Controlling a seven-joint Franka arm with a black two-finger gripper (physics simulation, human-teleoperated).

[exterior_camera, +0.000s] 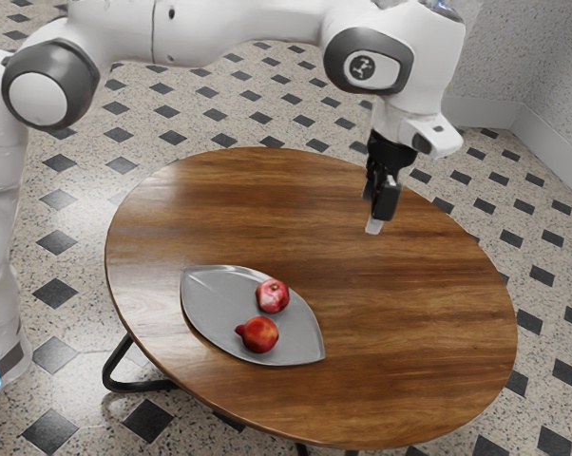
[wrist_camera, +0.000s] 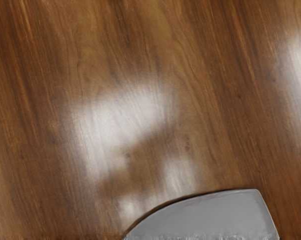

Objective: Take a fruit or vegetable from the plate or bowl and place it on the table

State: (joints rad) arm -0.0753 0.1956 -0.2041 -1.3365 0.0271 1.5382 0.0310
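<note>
Risk: fruit A (exterior_camera: 272, 295) and fruit B (exterior_camera: 259, 334) sit close on the plate (exterior_camera: 215, 304), so an off-centre descent could knock one rolling. Arm (exterior_camera: 219, 33) reaches out, jaws (exterior_camera: 373, 226) pointing down above the table (exterior_camera: 409, 313); no fruit in them, can't tell how wide. Both fruits lower than jaws, toward exterior view's left.

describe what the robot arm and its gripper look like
The arm is glossy white with rounded segments, dark grey rings framing white round caps at the joints, and a small dark emblem near the wrist. The gripper is black, with pale tips.
</note>
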